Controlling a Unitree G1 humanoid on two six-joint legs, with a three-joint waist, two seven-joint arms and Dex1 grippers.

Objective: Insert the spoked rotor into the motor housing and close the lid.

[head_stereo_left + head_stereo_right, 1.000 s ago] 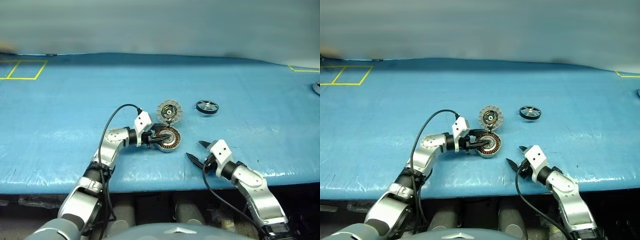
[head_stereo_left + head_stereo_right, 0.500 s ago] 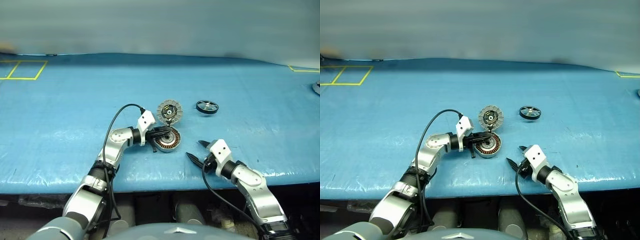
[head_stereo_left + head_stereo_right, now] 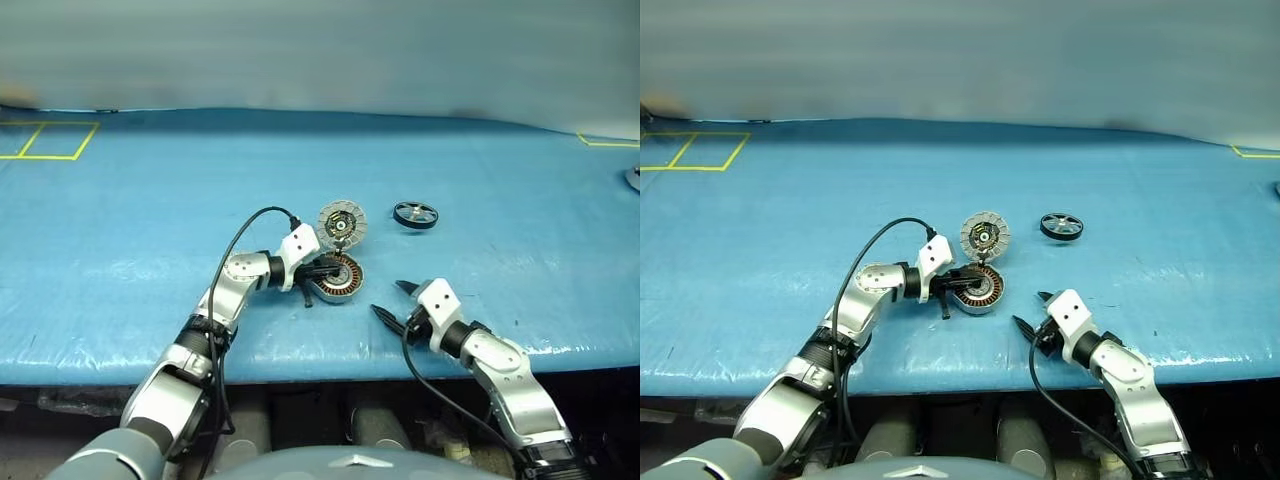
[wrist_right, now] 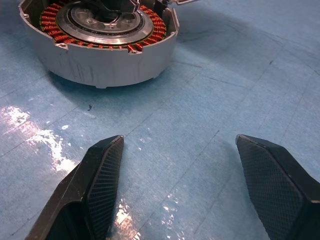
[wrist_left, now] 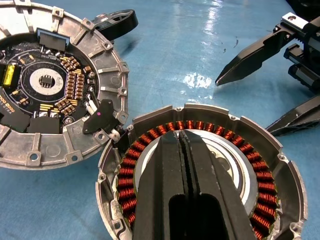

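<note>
Since a second ago the left gripper point(image 3: 322, 268) has closed its fingers over the housing point(image 3: 338, 279). From the head, the lid point(image 3: 341, 221) stands open behind the housing, the rotor point(image 3: 415, 214) well apart on the blue table point(image 3: 120, 220). Left wrist: black fingers point(image 5: 172, 170) pressed together over the windings. Right wrist: right gripper point(image 4: 185, 165) spread wide, empty, near the housing.

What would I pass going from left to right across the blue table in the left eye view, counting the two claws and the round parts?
Left gripper, shut, over the motor housing → right gripper, open, nearer the table's front edge → spoked rotor, farther back. The lid stands open just behind the housing, so I leave it out of the order.
</note>
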